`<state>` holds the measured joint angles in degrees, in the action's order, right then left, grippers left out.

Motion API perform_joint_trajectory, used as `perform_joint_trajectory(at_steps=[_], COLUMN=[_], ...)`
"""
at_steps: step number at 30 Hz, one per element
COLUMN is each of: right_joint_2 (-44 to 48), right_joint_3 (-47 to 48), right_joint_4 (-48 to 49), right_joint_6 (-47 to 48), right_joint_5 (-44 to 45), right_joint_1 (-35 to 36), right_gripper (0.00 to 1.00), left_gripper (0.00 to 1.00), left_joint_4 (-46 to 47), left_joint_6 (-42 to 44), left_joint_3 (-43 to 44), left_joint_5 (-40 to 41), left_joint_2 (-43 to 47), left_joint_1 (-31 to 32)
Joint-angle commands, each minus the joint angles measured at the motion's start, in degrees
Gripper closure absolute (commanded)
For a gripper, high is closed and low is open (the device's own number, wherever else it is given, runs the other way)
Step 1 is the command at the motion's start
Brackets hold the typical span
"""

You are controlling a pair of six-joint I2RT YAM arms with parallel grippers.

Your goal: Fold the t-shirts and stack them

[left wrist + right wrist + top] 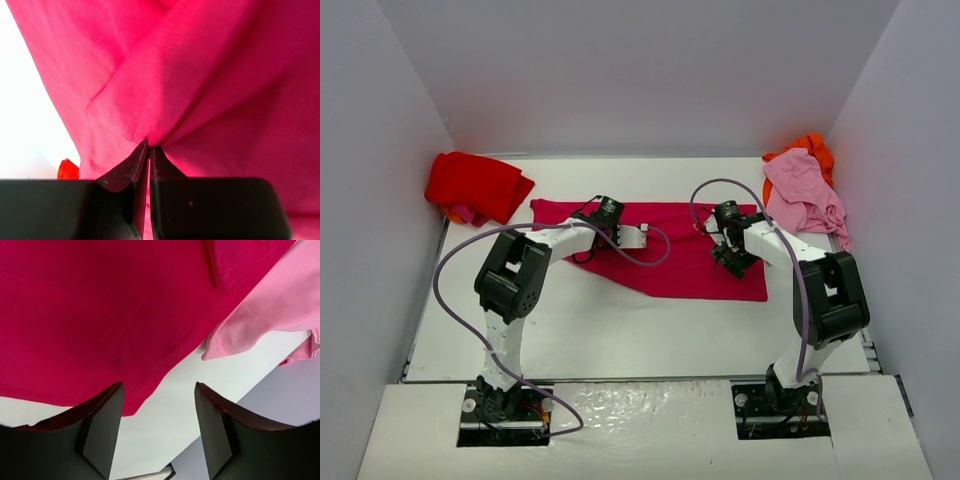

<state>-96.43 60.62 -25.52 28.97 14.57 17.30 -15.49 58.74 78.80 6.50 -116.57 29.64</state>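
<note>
- The white surface point(620, 330) is seen from above, with walls on three sides and both arms reaching in from its near edge.
- A crimson t-shirt point(690, 265) is spread flat across the middle of the surface, toward the far edge. Its near right corner lies closest to the arms.
- A pale pink t-shirt point(800, 195) is bunched at the far right corner, and its edge lies just beside the crimson cloth point(100, 315).
- A bright red t-shirt point(475, 185) is heaped at the far left corner, apart from the crimson one.
- An orange t-shirt point(812, 148) is partly hidden behind the pink heap in the far right corner.
- The left end effector point(149, 147) is closed tight on a pinch of the crimson t-shirt near its left end, and creases run out from the fingertips.
- The right end effector point(159, 390) is held with its fingers apart and nothing is gripped. It is over the shirt's right hem, with bare surface between the fingers.
</note>
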Motion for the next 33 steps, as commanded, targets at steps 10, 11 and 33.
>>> perform_joint_trajectory(at_steps=[10,11,33], right_joint_2=[9.83,10.25,7.39], right_joint_3=[-2.00,-2.26,-9.45], right_joint_4=[-4.10,-4.95,-18.00], right_joint_6=[4.39,4.69,11.01], right_joint_5=[-1.04,-1.60,-7.58], right_joint_1=[0.28,0.28,0.92], right_gripper=[0.42,0.42,0.45], left_gripper=[1.00,1.00,1.00], left_joint_4=[-2.39,-2.98,-8.12], left_joint_6=[2.22,2.03,-0.93], left_joint_3=[-2.16,-2.25,-8.92], left_joint_5=[3.17,3.24,6.98], left_joint_2=[15.82,16.34,25.69], left_joint_1=[-3.45,-3.45,-2.81])
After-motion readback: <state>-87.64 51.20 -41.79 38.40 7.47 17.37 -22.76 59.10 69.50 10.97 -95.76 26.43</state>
